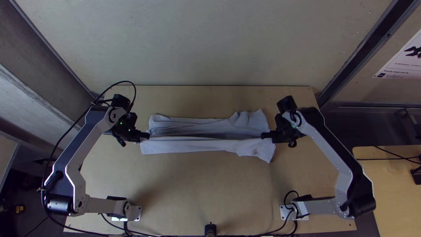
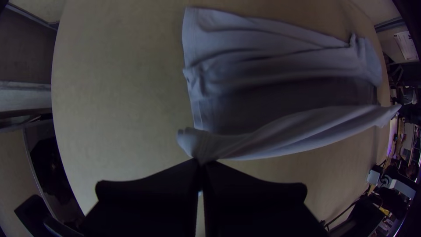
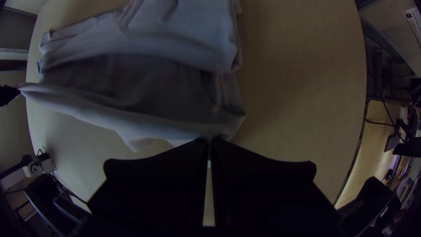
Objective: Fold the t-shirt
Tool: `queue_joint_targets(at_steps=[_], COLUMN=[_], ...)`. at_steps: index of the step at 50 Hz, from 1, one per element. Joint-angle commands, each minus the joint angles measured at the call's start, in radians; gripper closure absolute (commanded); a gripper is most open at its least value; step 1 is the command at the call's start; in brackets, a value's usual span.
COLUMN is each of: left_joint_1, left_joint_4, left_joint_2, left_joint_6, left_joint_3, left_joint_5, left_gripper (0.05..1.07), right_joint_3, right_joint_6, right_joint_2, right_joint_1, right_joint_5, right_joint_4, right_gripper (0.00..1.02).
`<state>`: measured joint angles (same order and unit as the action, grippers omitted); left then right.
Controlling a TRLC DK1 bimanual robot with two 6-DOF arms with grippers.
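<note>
My left gripper [image 1: 144, 135] is at the left end of the light grey t-shirt [image 1: 193, 145], and my right gripper [image 1: 265, 135] is at its right end. The shirt lies across the table as a long folded strip with wrinkles. In the left wrist view, my left gripper [image 2: 201, 163] is shut on a corner of the shirt [image 2: 263, 87], whose near edge is stretched between both grippers. In the right wrist view, my right gripper [image 3: 209, 141] is shut on the other end of that edge of the shirt [image 3: 175, 48].
The light wooden table [image 1: 188, 184] extends in front of and behind the shirt. A black post [image 1: 210, 229] stands at its near edge, with cables [image 1: 171, 235] along it. A wall rises behind the far edge.
</note>
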<state>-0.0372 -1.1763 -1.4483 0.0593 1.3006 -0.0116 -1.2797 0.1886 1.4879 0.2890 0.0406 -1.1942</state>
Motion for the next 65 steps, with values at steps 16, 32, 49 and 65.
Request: queue_joint_targets(at_steps=[16,32,49,65], left_joint_1=[-0.003,-0.007,-0.013,0.082], left_joint_4=[0.053,0.041,0.061,0.099], left_joint_2=[-0.216,-0.386,-0.477,-0.435], left_joint_6=[-0.019,-0.012,-0.032,-0.065], left_joint_3=[0.223,0.382,0.404,0.454], left_joint_5=[0.005,0.005,0.01,-0.166], left_gripper=[1.04,1.04,0.1,0.1], right_joint_3=[-0.193,-0.383,-0.601,-0.698], right_joint_6=[-0.057,-0.083,-0.084,-0.104], right_joint_2=[0.236,0.423,0.634,0.561], right_joint_1=[-0.053,-0.071,-0.09,-0.125], right_joint_5=[-0.022,-0.022,-0.022,-0.07], right_joint_4=[0.041,0.047,0.01,0.022], right_gripper=[1.0,1.0,0.23,0.03])
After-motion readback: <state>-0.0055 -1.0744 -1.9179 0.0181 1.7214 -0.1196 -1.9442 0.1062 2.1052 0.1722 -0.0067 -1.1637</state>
